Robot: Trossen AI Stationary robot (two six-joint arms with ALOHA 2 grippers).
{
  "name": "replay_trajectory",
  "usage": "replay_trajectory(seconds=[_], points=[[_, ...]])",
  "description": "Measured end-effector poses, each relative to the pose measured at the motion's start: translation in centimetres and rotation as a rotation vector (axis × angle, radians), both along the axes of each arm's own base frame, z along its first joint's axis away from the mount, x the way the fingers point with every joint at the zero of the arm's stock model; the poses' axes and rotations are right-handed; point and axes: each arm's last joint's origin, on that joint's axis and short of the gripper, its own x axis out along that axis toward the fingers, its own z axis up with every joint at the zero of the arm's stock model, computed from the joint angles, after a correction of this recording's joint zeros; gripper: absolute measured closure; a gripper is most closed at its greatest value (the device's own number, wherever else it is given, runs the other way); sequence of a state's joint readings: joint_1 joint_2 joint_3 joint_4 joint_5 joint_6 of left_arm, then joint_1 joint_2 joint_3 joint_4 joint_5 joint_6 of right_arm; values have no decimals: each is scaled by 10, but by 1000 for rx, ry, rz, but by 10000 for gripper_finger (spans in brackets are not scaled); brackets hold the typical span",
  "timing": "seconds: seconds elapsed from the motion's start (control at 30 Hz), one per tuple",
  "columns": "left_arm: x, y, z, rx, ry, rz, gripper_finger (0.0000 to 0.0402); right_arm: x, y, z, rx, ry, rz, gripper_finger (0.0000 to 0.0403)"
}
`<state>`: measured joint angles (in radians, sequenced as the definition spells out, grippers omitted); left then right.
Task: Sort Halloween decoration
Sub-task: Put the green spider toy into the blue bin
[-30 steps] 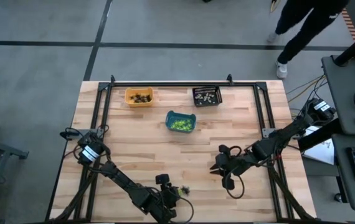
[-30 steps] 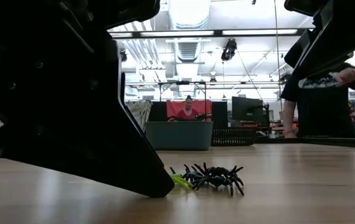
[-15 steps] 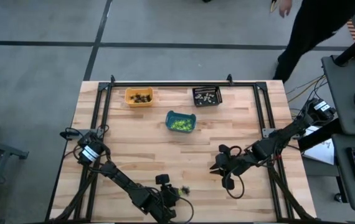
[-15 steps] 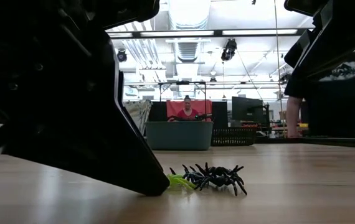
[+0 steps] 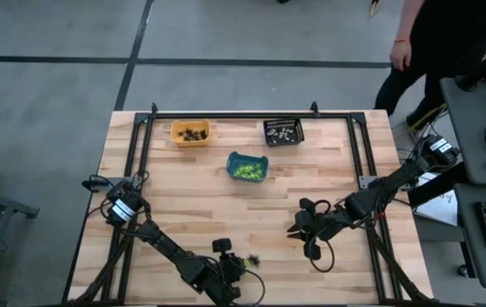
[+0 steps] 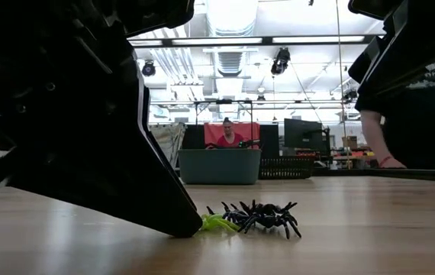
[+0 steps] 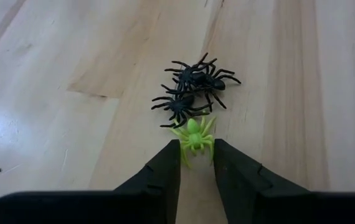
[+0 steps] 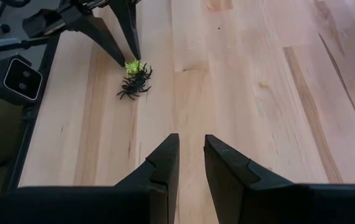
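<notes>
Since a second ago the left gripper (image 7: 196, 155) has drawn its jaws in on the lime green spider (image 7: 194, 135) at the near edge of the bench (image 5: 328, 170); in the left wrist view the two dark fingers (image 7: 165, 163) now stand narrow, one on each side of the spider's body, touching its legs, with the spider resting on the wood rather than lifted. In the low view the green spider (image 6: 216, 223) has slid a little toward the finger tip, and a person (image 5: 435, 38) beyond the far right corner has walked along. Three black spiders (image 7: 193, 87) lie tangled together just beyond the green one, touching it. The right gripper (image 8: 190, 155) hangs over the bench's right half, well apart from the spiders, its jaws narrow with a small gap and nothing between them; its wrist view looks across the wood at the left gripper and the little cluster (image 8: 135, 79). At the far side of the bench sit three bins: an orange bin (image 5: 190, 132) with dark pieces, a black bin (image 5: 283, 131) with pale pieces, and, nearer the middle, a teal bin (image 5: 247, 166) with lime green pieces.
</notes>
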<state>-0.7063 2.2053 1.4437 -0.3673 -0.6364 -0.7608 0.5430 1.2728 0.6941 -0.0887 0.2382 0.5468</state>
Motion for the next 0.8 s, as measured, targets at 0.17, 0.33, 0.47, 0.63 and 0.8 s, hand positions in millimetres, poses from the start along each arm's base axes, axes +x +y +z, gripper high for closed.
replay_trajectory(seconds=[0.17, 0.33, 0.47, 0.63, 0.8], points=[[0, 1, 4, 7, 8, -15, 325, 0, 0, 0, 0, -1, 0, 337], [-2, 1, 7, 11, 17, -22, 325, 0, 0, 0, 1, -1, 0, 337], [-4, 2, 12, 16, 22, -23, 325, 0, 0, 0, 0, -1, 0, 337], [-7, 4, 22, 19, 24, -21, 325, 0, 0, 0, 0, -1, 0, 337], [-10, 6, 36, 20, 23, -20, 325, 0, 0, 0, 0, -1, 0, 337]])
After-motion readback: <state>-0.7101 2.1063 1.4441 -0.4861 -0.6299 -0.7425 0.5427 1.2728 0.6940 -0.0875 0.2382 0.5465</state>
